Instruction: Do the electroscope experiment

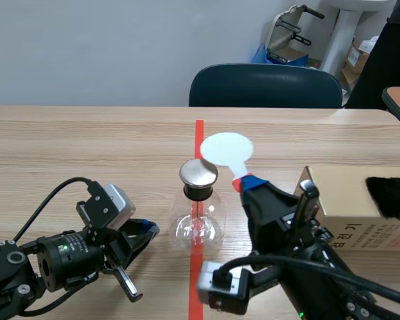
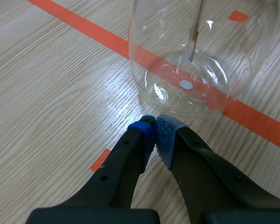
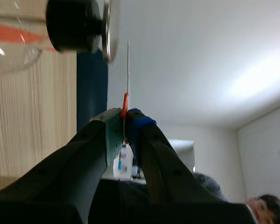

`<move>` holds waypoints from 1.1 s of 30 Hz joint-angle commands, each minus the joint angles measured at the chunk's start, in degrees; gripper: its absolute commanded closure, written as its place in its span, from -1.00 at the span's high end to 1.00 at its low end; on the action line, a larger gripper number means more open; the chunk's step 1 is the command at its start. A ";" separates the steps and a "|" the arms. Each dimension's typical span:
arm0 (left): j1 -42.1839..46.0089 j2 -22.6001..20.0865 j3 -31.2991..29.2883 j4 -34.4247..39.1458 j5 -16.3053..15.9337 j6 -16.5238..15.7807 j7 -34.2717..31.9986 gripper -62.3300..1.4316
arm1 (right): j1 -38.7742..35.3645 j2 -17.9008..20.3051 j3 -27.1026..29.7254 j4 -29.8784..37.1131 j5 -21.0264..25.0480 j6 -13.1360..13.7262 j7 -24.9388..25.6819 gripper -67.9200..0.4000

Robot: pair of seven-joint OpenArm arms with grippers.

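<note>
Gripping white disc (image 1: 227, 149) (between right fingers (image 1: 259, 197))

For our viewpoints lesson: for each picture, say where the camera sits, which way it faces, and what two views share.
Scene view: between the arms, facing across the table to the chair; shows left tool, right tool and electroscope.
Left wrist view: on the left arm, looking down past the shut left tool at the electroscope's glass bulb.
Right wrist view: on the right arm, looking past the right tool, shut on the white paddle, to the metal cap.
Shared: all three show the electroscope.
</note>
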 commanded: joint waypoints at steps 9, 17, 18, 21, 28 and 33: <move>-0.66 0.02 -0.07 1.20 -0.52 0.11 -1.05 -0.83 | -0.57 0.31 0.28 0.66 -0.06 -3.98 -16.68 -0.97; -0.66 0.02 -0.07 1.20 -0.52 0.11 -1.01 -0.83 | -0.72 0.31 0.28 0.66 -0.06 -4.04 -19.93 -0.97; -0.66 0.02 -0.07 1.20 -0.52 0.11 -1.01 -0.83 | -0.74 0.31 0.28 0.66 -0.06 -4.04 -19.91 -0.97; -0.66 0.02 -0.07 1.20 -0.52 0.11 -1.01 -0.83 | -0.76 0.31 0.28 0.66 -0.06 -3.63 -19.76 -0.97; -0.66 0.02 -0.07 1.20 -0.52 0.11 -1.01 -0.83 | -0.74 0.31 0.28 0.66 -0.06 -3.63 -14.25 -0.97; -0.66 0.02 -0.07 1.20 -0.52 0.11 -1.01 -0.83 | -0.74 0.31 0.28 0.66 -0.06 -3.63 -8.48 -0.97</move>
